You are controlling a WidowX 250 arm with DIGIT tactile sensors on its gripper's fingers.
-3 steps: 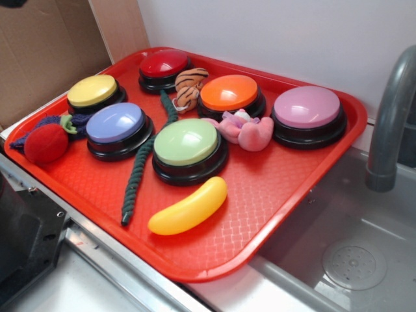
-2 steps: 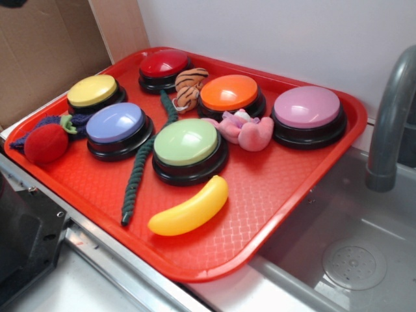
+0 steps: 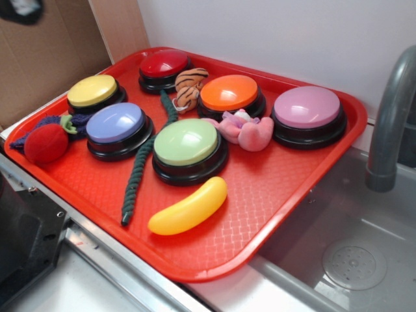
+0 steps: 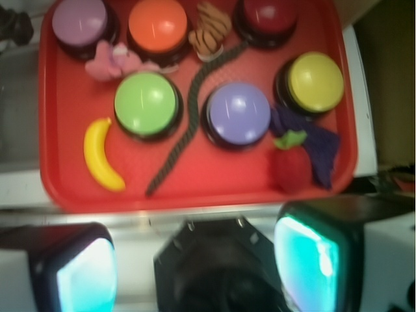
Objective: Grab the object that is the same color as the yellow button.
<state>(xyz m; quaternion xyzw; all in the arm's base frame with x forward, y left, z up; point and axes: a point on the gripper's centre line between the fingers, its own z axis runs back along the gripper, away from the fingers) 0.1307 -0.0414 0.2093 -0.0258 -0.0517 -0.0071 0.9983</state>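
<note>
Gripper (image 4: 182,260), fingers spread wide w/ nothing between, is hovering off the red tray (image 3: 273,195) while the yellow toy banana (image 3: 188,208), lying at green button's (image 3: 187,144) 6 o'clock, is looking light, stiff, slick — pinch mid-body across its width.

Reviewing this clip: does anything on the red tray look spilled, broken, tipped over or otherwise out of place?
Nothing stands out. All six buttons sit upright on the red tray, and the yellow banana toy lies flat and whole at the front, apart from the green button. The yellow button looks intact. The soft toys and green rope lie loosely between buttons.
</note>
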